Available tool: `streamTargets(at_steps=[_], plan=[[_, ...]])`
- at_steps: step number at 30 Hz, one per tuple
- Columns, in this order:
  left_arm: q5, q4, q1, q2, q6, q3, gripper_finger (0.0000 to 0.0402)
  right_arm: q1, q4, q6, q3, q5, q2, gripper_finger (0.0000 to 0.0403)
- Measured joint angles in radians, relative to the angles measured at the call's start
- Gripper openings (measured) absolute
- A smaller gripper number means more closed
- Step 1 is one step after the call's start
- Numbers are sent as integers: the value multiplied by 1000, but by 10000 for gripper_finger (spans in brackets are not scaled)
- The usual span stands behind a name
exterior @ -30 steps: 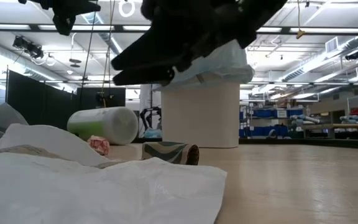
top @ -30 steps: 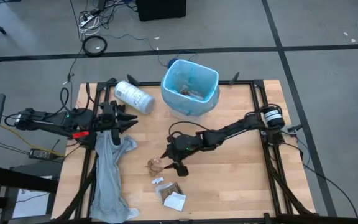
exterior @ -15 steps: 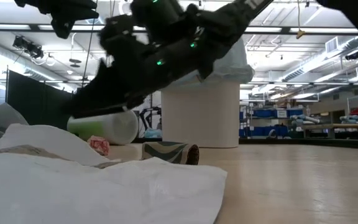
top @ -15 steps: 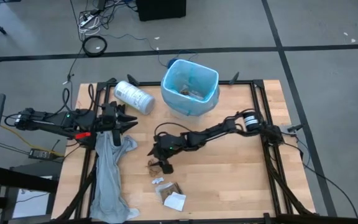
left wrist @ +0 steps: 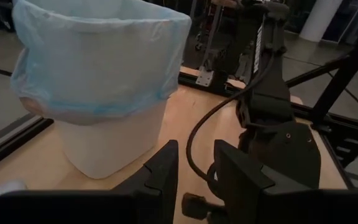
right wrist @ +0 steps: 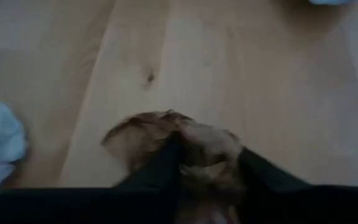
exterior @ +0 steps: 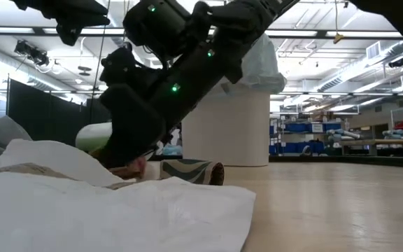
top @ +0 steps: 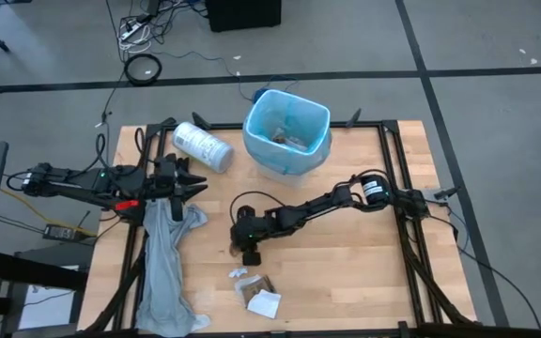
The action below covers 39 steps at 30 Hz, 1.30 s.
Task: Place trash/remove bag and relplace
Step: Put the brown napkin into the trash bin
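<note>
Wrapper (right wrist: pixel 179 144), brown, crumpled, on table, right gripper (right wrist: pixel 207 168) fingers pinched around it

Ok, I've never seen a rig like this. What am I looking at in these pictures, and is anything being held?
Two dark robot arms work at a wooden table. One picture looks straight down, one sits at table height, and one comes from each wrist. On the table stand a white bin with a light-blue bag, a white roll, a limp grey sheet and a few scraps. The right tool is down on a crumpled brown wrapper, its fingers either side of it, closing. The left tool waits open at the table's left edge, above the grey sheet.
</note>
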<state>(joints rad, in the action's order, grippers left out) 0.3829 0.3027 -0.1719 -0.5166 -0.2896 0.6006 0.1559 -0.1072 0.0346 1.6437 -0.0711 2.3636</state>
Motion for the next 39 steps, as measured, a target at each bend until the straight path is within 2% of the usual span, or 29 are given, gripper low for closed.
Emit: streamTargets(at_steps=[2,3,8,12,16,20,25,31,33,36,39], plan=[[13,4,0,0,1,0,113,-1,8,-4,-3,-8,-16,39],[16,4,0,0,1,0,113,-2,10,-3,-4,-13,-23,22],[48,4,0,0,2,0,113,-10,-49,4,-13,-99,-103,7],[75,3,0,0,24,0,113,-26,-105,-44,-9,-210,-283,4],[99,1,0,0,25,0,113,-47,-156,-21,-9,-302,-468,2],[119,-1,0,0,25,0,113,-71,-162,-31,-7,-455,-652,1],[145,-6,0,0,24,0,113,-146,-215,-156,-9,-602,-774,1],[174,-17,0,0,25,0,113,-308,-309,-197,-7,-620,-811,8],[174,-22,0,0,24,0,113,-349,-336,-215,-9,-581,-807,17],[174,-22,0,0,24,0,113,-390,-344,-203,-9,-474,-810,43],[174,-21,0,0,24,0,113,-403,-376,-192,-9,-460,-809,86]])
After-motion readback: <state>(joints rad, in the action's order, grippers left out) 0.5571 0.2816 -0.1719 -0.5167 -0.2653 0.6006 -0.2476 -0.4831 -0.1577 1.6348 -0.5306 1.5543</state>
